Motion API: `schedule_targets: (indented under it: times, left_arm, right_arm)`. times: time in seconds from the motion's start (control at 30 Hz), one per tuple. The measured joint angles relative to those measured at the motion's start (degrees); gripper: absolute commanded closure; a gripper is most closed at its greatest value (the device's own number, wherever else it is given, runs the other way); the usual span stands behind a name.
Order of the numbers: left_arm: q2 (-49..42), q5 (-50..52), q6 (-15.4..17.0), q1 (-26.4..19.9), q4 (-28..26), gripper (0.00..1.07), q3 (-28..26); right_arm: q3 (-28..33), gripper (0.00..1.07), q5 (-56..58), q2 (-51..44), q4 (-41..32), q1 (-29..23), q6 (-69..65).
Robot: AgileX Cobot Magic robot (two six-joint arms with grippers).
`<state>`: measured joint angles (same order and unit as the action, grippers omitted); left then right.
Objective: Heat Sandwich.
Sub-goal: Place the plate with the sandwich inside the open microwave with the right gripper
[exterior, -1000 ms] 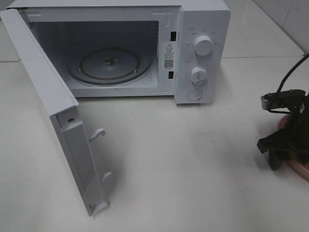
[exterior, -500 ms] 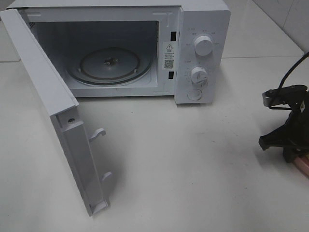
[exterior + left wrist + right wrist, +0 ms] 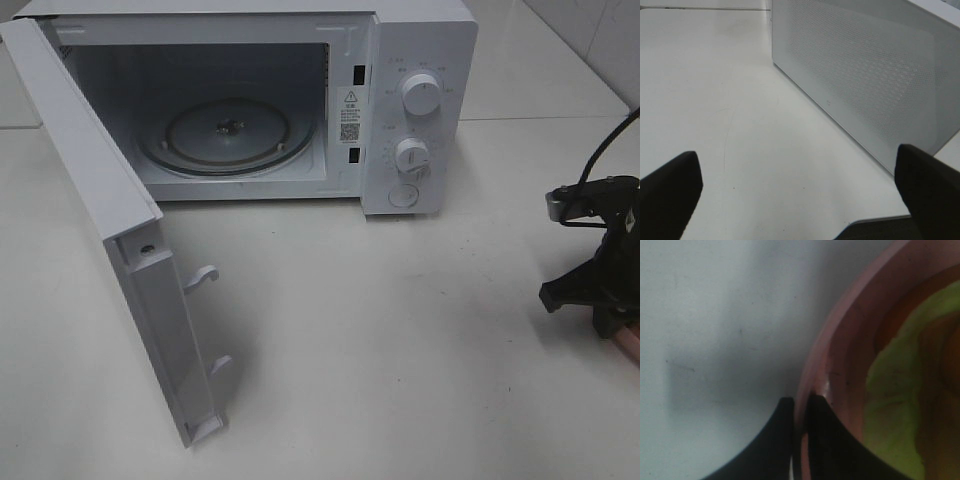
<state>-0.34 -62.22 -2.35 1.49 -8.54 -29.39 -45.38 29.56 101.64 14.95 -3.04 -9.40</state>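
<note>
Your right gripper (image 3: 799, 407) has edged right in the high view and snapped shut since a second ago, and it's now pinching the plate (image 3: 840, 340) by its rim. The sandwich (image 3: 900, 390) sits on that plate, lettuce showing, well right of the microwave (image 3: 420, 60). The door (image 3: 90, 200) hangs wide. Your left gripper (image 3: 800, 200) is spread wide near the door, holding nothing.

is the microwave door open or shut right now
Open. The microwave door is swung wide toward the camera, and the bare glass turntable inside the cavity is in plain view.
</note>
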Motion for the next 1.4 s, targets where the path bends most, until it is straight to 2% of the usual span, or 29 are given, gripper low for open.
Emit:
schedule_targets:
  times: [0.63,0.93,1.4]
  left_arm:
    - [0.00,0.00,0.00,0.00,0.00,0.09,0.00]
    - [0.00,0.00,0.00,0.00,0.00,0.09,0.00]
    - [0.00,0.00,0.00,0.00,0.00,0.09,0.00]
  right_arm:
    - [0.17,1.07,7.91,-6.30,8.25,-8.14,-8.77]
    - [0.17,1.07,10.71,-9.97,10.08,-9.22,-10.37]
    - [0.17,1.07,14.78,-17.02,8.25,-9.28,-8.82]
